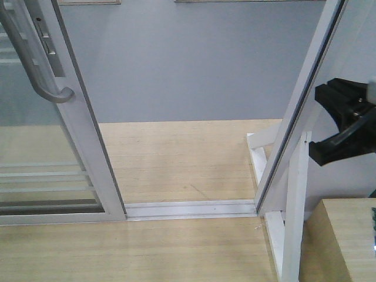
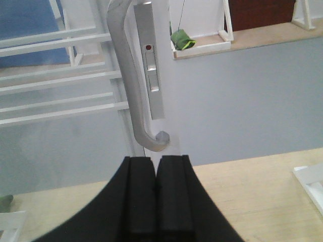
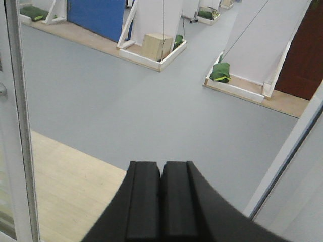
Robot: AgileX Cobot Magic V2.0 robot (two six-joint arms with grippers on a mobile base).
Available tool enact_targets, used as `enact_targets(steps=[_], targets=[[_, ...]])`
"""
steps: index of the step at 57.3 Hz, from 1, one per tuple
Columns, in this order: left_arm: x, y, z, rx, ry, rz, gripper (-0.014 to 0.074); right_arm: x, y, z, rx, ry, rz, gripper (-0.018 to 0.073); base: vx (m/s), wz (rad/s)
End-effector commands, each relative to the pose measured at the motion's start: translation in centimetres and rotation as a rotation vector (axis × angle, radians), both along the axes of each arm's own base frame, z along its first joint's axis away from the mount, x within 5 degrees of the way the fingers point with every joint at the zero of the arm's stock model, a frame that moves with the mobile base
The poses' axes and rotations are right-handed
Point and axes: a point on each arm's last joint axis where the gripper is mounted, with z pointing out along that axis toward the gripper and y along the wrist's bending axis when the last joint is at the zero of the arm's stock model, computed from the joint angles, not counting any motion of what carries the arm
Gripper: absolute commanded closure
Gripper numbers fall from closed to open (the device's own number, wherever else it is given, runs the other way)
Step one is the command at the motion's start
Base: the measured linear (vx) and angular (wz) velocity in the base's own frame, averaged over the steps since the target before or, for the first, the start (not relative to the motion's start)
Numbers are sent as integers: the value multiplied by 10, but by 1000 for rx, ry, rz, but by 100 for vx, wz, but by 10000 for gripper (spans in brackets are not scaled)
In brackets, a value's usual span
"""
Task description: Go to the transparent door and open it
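Note:
The transparent door stands at the left of the front view, its white frame carrying a grey curved pull handle. A gap lies between that frame and the slanted frame upright on the right. In the left wrist view the handle rises just beyond my left gripper, which is shut and empty, a little below the handle's lower end. My right gripper is shut on nothing and points through the gap at the grey floor. Its black body shows at the right edge.
A white floor track crosses the gap. Right of it are a white support post and a wooden box. A lock plate sits beside the handle. White stands with green bags lie beyond the grey floor.

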Motion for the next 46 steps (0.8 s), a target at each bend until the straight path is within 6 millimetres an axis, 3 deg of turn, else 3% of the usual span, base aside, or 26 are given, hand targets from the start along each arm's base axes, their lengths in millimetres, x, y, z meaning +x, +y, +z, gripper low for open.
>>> enact_targets(steps=[1, 9, 18, 46], targets=[[-18, -2, 7, -51, -100, -7, 596, -19, -8, 13, 51, -114, -4, 557, 0, 0], [-36, -5, -6, -100, -79, -31, 596, -43, -16, -7, 60, -138, -4, 557, 0, 0], [-43, -8, -11, -149, -37, -55, 596, -59, -22, -18, 71, -169, -4, 557, 0, 0], [-43, -10, -10, -201, -33, -67, 596, -63, -24, -20, 69, -163, -6, 557, 0, 0]])
